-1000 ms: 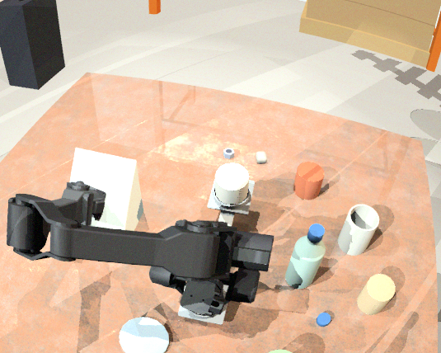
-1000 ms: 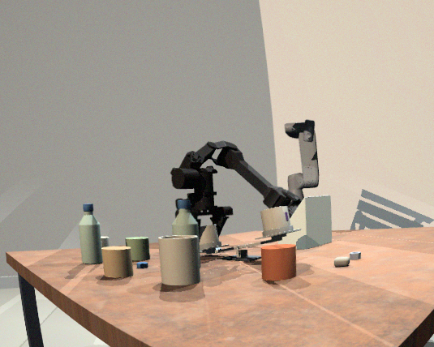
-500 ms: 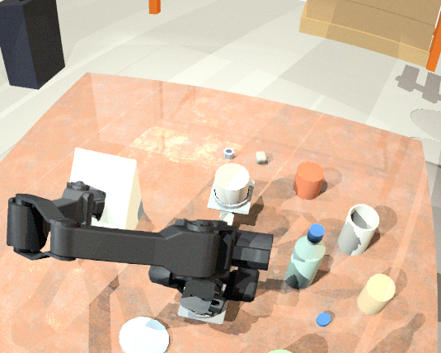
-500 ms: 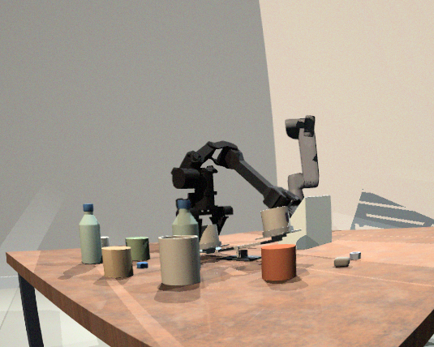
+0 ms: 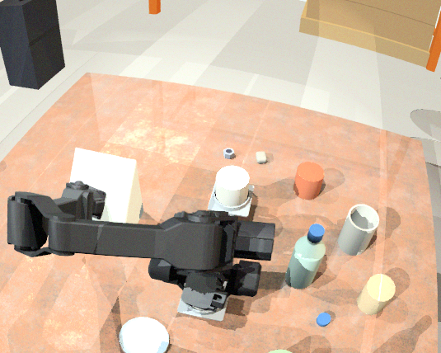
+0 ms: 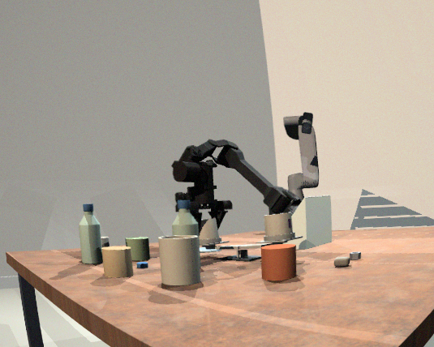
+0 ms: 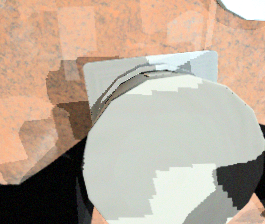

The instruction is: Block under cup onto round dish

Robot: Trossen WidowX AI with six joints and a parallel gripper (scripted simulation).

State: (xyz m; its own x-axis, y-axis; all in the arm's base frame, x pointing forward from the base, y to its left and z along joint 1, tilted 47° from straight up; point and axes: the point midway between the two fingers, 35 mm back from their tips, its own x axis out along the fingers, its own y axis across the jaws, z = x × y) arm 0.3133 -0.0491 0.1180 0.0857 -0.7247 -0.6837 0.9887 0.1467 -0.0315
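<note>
Cup (image 6: 209, 232) (image 7: 173, 140) between the pincer's (image 6: 209, 228) fingers

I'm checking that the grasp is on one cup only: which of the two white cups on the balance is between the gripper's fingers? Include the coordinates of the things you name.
The white cup (image 6: 209, 232) (image 7: 168, 130) nearer the round white dish (image 5: 144, 336) (image 7: 255, 6); the other (image 5: 232, 185) (image 6: 277, 227) stands free.

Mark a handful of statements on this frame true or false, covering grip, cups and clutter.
1. The gripper is shut on a white cup. True.
2. The other white cup lies on its side. False: it stands upright on its end of the balance.
3. The round dish has a cup above it. False: no cup is over it.
4. The orange cylinder stands off the balance. True.
5. The tan cylinder is on the dish. False: it stands on the table.
</note>
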